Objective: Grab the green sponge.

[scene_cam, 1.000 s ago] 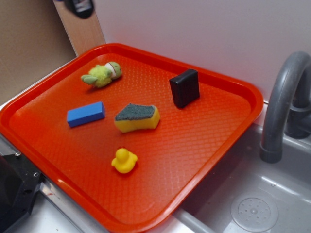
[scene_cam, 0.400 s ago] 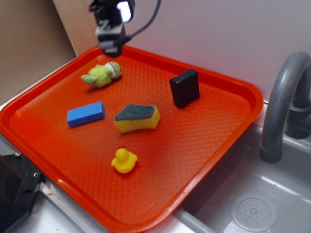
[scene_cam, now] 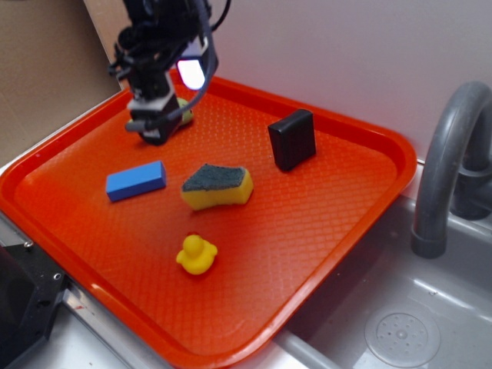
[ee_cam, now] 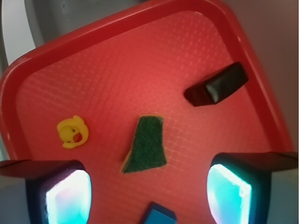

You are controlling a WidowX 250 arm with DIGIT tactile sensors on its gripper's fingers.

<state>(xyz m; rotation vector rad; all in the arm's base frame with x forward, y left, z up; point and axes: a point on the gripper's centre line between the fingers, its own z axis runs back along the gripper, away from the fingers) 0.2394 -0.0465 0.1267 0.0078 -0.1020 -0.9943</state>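
Green-topped, the sponge lies mid-tray, between a blue block and a black block, a duck nearer us. Our gripper hovers at the tray's far left, well apart from the sponge. From the wrist we see its fingers spread, holding nothing.

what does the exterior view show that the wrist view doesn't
Only the exterior view shows the faucet, a sliver of the plush behind the arm, the whole blue block and the hand from outside, hovering over the tray's back left. Only the wrist view shows the hand's two lit fingers spread wide, framing the sponge. Both show the red tray, sponge, duck and black block.
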